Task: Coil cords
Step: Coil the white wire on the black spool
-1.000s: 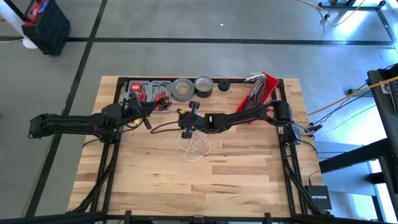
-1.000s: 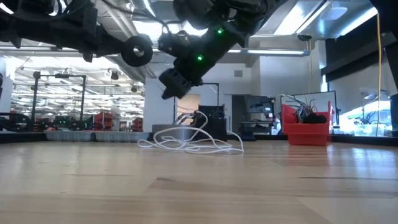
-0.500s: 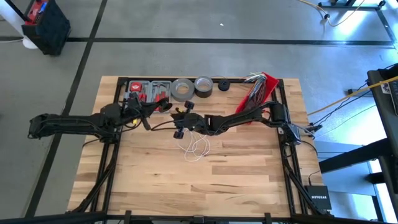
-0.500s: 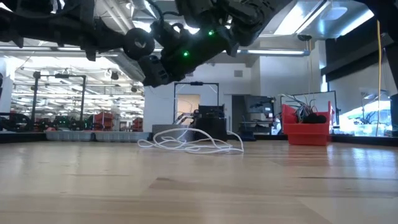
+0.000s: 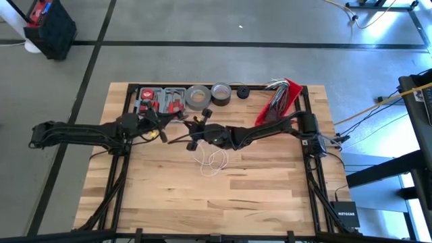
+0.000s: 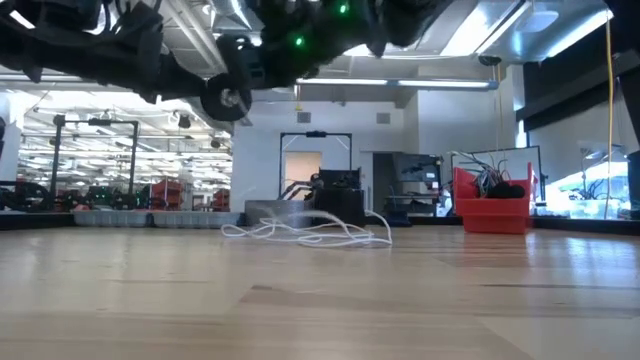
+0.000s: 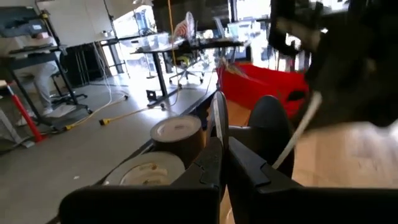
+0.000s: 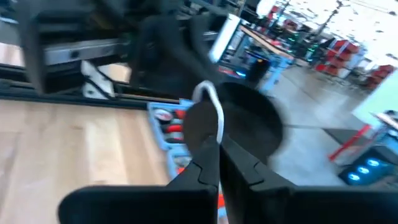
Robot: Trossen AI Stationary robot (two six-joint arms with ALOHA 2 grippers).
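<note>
Evidently, the left end effector (image 5: pixel 181 116) is pinched on a dark round spool and the right end effector (image 5: pixel 191 130) on the cord (image 5: pixel 214 160), held raised above the desk (image 5: pixel 270 189) so loops can be formed.

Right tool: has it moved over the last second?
Yes. In the high view the right tool has shifted left, toward the left tool, and away from the red bin.

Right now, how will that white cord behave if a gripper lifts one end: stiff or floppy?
Probably floppy: the white cord lies in loose irregular loops on the table, so it would likely drape and trail. It looks very thin, so likely light and easily dragged. Loops overlap in the low view, so it may snag on itself.
</note>
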